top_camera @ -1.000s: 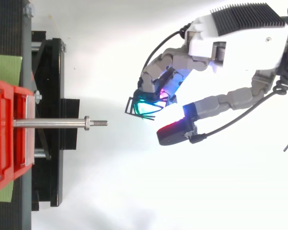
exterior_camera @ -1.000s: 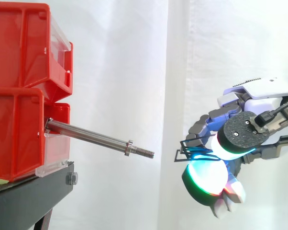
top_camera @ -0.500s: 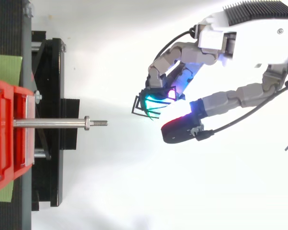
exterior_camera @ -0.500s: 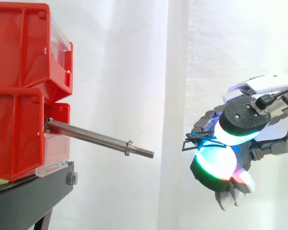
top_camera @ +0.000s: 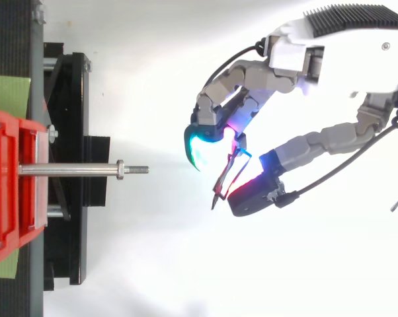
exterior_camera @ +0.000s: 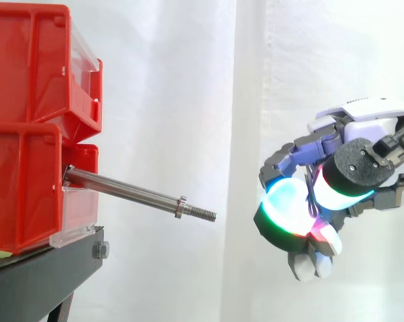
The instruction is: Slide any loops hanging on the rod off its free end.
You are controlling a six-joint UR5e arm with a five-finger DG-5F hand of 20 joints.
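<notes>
My hand (top_camera: 344, 56) hangs in the air before the white curtain (exterior_camera: 256, 80), well apart from the rod (exterior_camera: 128, 192) and out past its free end. My fingers (top_camera: 219, 99) are curled in towards the thumb, and between their glowing pads (top_camera: 196, 146) and the thumb's red-lit pad (top_camera: 250, 193) I have a thin black wire loop (top_camera: 224, 181) pinched. From above it slants down and away from the fingertips, its lower end pointing roughly back towards the stand. In the side view the big cyan-and-green pad (exterior_camera: 286, 211) faces away from the rod, and I cannot make out the loop there.

The loop is clear of the rod, a wide gap lying between it and the threaded tip (exterior_camera: 203, 214).

The rod itself is a steel bar fixed in the front of the lower red bin (exterior_camera: 21, 188). It slopes gently downward as it runs out, with a nut (exterior_camera: 180, 206) just short of the thread. It reaches out beyond the front edge of the black stand (exterior_camera: 41, 275) that carries the bins. A second red bin (exterior_camera: 27, 67) sits stacked on the lower one. From above, a green sheet (top_camera: 7, 92) shows beside the bin at the stand's far-left edge.
</notes>
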